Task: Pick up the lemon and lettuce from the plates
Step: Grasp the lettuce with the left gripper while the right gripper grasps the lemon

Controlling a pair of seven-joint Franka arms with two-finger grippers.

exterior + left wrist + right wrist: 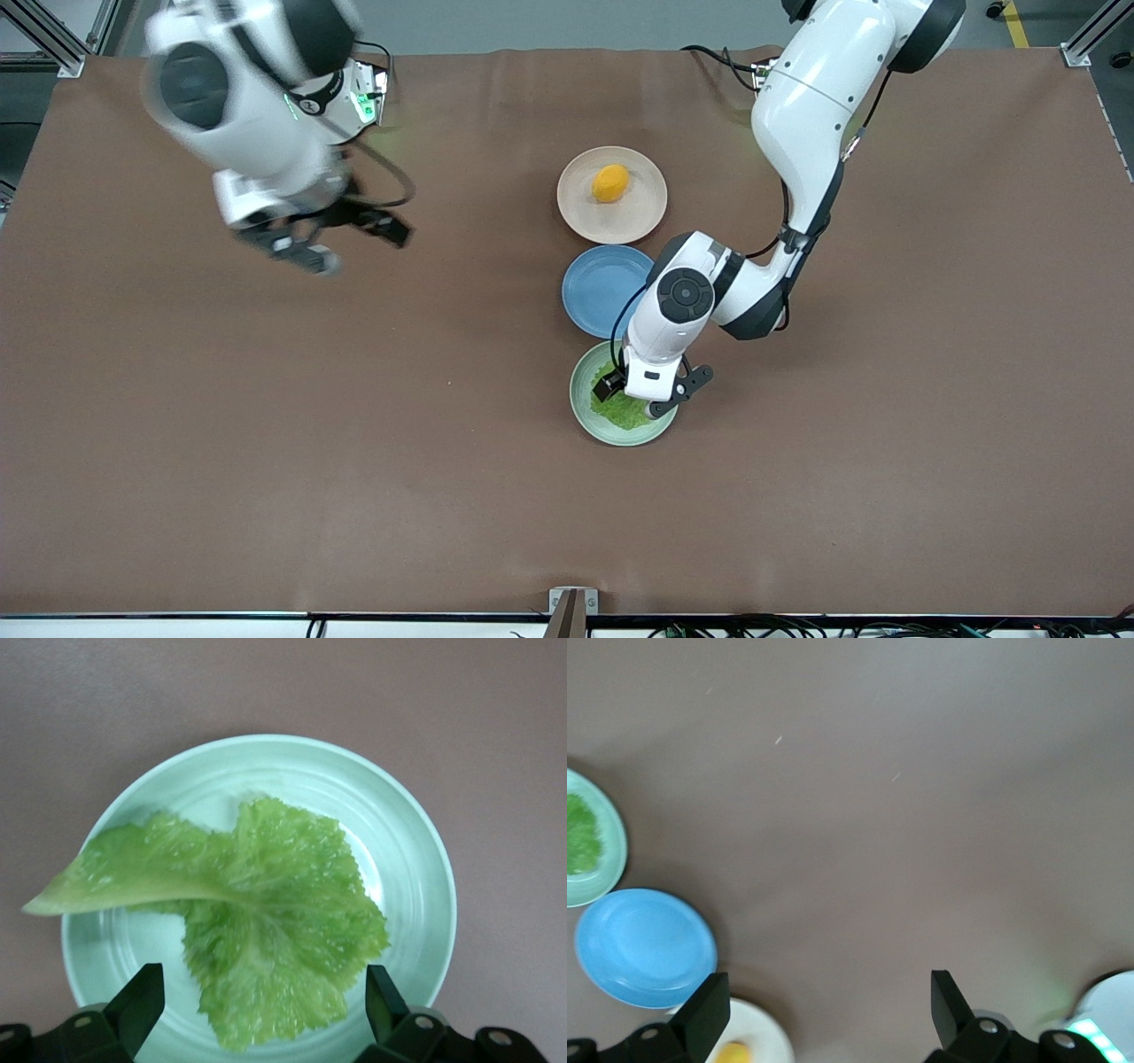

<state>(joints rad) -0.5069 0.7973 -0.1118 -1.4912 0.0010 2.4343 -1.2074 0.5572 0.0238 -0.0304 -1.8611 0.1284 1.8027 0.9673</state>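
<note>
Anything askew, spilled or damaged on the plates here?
Only one small thing: the lettuce lies with its stalk tip past the rim of the green plate. The lemon sits squarely on the cream plate. The left gripper hovers open over the lettuce; the right gripper is moving, open.

- Glossy white rounded arm shells, black joint bands, dark circular joint caps.
- Black cables looped along both forearms.
- Green status lights glowing at right arm's base.
- Black hand fingers, small screws at bases.
</note>
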